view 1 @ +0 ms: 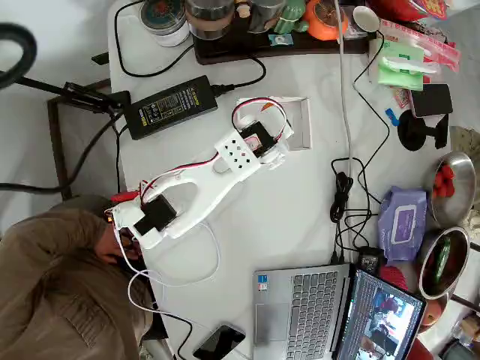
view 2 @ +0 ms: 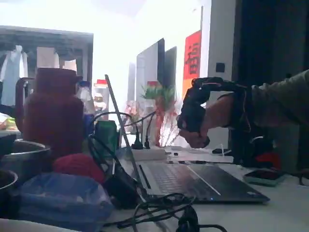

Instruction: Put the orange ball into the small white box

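Overhead view: the white arm [view 1: 202, 184] reaches diagonally up-right across the desk [view 1: 300, 195]. Its hand [view 1: 271, 154] overhangs the small white box [view 1: 300, 120], diagonal to the desk edges. Hand state: cannot tell.

Fixed view: the laptop [view 2: 193, 179] sits in the foreground.

From overhead my table [view 1: 300, 195] is evenly and brightly lit, shadows soft and short, everything fairly sharp. The fixed view is backlit: the far background is blown out white, a person's hand [view 2: 203, 113] reads as a dark silhouette, and nearby clutter is blurred.
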